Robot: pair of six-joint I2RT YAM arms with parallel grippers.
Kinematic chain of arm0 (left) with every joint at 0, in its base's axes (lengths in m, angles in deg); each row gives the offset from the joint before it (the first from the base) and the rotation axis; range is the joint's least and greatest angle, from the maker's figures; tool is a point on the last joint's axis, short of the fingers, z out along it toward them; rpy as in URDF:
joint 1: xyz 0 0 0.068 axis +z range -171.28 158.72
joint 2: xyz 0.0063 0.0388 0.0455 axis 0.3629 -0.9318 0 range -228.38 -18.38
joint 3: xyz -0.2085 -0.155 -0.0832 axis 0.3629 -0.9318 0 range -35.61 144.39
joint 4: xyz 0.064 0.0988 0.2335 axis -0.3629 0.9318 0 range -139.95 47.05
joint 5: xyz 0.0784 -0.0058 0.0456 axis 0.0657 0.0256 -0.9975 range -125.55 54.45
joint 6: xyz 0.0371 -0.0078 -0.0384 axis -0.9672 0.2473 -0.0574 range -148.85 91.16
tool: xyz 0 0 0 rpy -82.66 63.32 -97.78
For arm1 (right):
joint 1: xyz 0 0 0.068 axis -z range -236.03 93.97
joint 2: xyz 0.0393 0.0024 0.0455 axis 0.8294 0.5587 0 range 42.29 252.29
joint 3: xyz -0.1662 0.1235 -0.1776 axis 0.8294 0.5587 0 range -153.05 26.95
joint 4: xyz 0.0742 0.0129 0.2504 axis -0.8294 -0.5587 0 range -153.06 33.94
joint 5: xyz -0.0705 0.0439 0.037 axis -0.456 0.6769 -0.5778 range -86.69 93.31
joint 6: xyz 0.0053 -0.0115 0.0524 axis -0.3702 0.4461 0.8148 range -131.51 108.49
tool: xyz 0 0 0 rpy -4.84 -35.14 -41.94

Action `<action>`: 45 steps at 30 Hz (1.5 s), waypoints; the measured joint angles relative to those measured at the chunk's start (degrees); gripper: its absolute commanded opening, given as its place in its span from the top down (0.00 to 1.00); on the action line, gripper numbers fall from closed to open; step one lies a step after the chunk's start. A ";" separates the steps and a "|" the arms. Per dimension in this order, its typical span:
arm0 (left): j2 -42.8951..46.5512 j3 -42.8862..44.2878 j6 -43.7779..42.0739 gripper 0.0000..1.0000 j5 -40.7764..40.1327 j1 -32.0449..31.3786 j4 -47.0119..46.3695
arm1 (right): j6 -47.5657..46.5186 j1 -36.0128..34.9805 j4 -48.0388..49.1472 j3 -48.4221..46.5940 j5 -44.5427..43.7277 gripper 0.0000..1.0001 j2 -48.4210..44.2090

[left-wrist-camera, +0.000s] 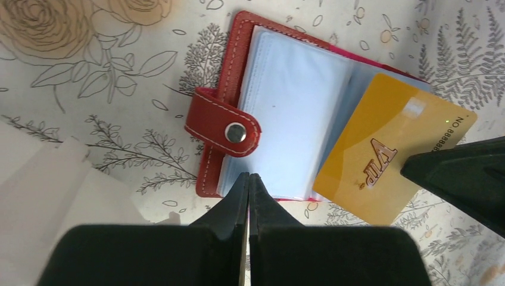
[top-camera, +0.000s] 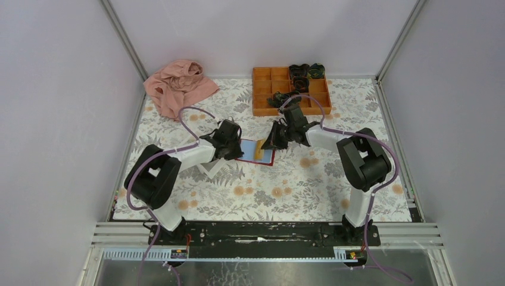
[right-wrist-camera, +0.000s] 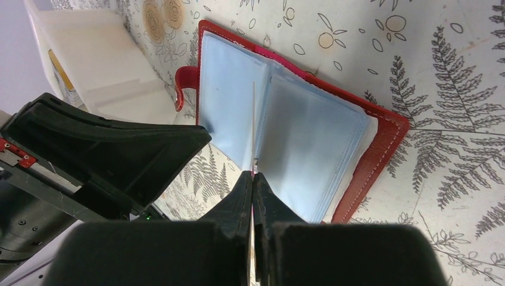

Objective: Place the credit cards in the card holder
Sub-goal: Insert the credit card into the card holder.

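The card holder [top-camera: 247, 150] lies open on the table, dark red with pale blue sleeves, and also shows in the left wrist view [left-wrist-camera: 286, 119] and the right wrist view [right-wrist-camera: 309, 137]. Its snap tab [left-wrist-camera: 221, 123] folds over the left page. My right gripper [right-wrist-camera: 252, 177] is shut on a golden credit card [left-wrist-camera: 387, 149], seen edge-on [right-wrist-camera: 254, 125], with its far edge at the wallet's middle fold. My left gripper [left-wrist-camera: 249, 177] is shut, its tips at the near edge of the left page. The two grippers [top-camera: 229, 140] [top-camera: 277, 138] flank the wallet.
A white tray [right-wrist-camera: 101, 65] sits just left of the wallet, also visible under my left arm [top-camera: 208, 168]. An orange compartment box [top-camera: 290, 89] with dark items stands at the back. A pink cloth [top-camera: 178, 86] lies at the back left.
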 measured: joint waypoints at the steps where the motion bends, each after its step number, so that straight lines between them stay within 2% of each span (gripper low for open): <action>1: -0.02 0.11 0.00 1.00 -0.44 0.00 0.48 | 0.22 0.00 0.26 0.04 0.09 1.00 0.17; 45: -1.68 1.75 -0.92 1.00 -5.01 -0.55 3.41 | 8.70 0.87 8.76 2.58 3.98 1.00 2.86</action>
